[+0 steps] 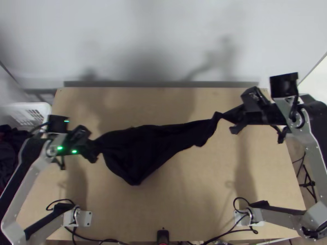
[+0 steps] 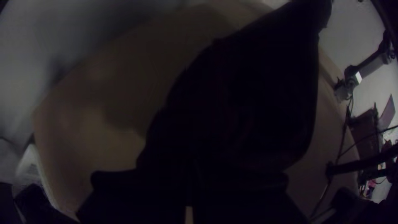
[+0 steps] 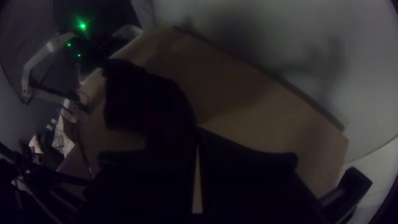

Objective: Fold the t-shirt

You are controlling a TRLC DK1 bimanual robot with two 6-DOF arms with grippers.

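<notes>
The left gripper (image 1: 95, 150) clenches the shirt (image 1: 141, 149) at nine o'clock, the right gripper (image 1: 231, 118) its narrow tip near two, where overpulling might tear it loose.

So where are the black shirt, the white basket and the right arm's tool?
Black shirt (image 1: 141, 151), top view: its wide middle.
White basket (image 1: 30, 105), top view: its rim.
Right arm's tool (image 3: 197, 148), right wrist view: between its fingertips.

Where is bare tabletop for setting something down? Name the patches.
Bare: table between shirt and right arm's base; also along the far edge, behind the shirt. Crowded: where the left tool and right tool grip the shirt.
</notes>
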